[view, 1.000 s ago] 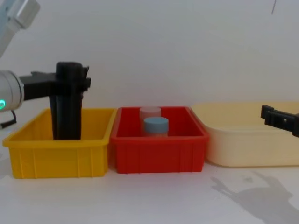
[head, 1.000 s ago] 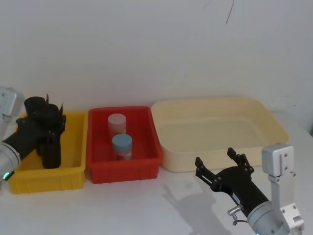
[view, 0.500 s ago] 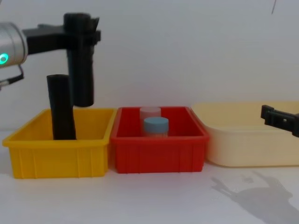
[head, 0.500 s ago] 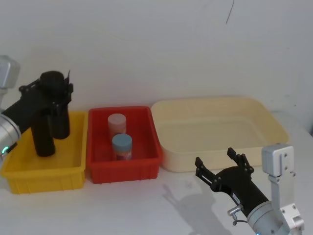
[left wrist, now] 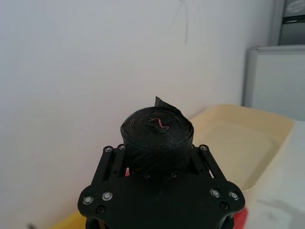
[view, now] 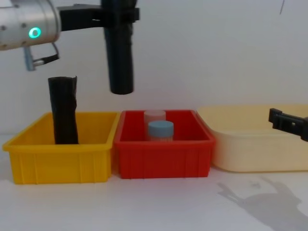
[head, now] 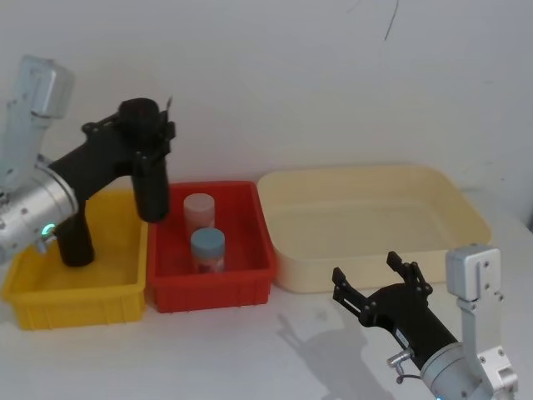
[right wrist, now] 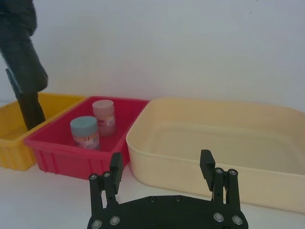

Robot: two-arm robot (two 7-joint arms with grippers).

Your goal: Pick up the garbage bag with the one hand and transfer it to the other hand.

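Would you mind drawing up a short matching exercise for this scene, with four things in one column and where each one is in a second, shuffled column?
Things:
1. garbage bag
2. ragged black roll
3. blue-lidded jar
4. right gripper

Places:
A. standing in the red bin
B. open, low over the table in front of the cream tub
C. held in the air by the left gripper
D. standing in the yellow bin

Pairs: 1-C, 2-D, 3-A, 4-B
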